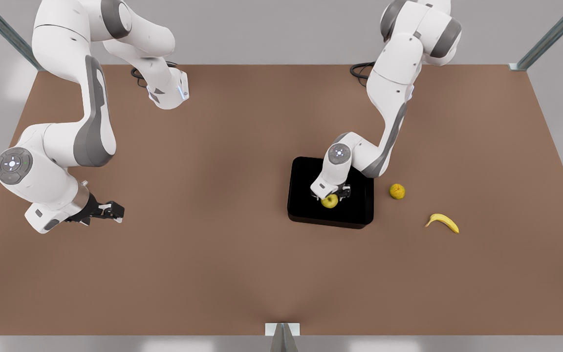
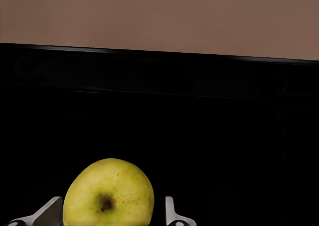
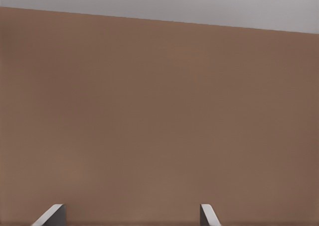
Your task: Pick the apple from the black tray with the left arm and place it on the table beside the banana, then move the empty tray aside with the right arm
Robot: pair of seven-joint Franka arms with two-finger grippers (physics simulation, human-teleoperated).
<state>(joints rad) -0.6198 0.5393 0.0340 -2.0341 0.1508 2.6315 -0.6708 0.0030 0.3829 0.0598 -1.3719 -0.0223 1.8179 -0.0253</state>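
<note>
The yellow-green apple lies in the black tray on the brown table, right of centre in the front view. My left gripper is down in the tray, open, its fingers on either side of the apple; a small gap shows at one finger. The banana lies on the table to the front view's right of the tray. My right gripper waits open over bare table at the front view's left, holding nothing.
A duller orange-yellow bumpy round fruit sits on the table between the tray and the banana. Metal frame posts stand at the table's far corners, and a bracket marks the middle of the near edge.
</note>
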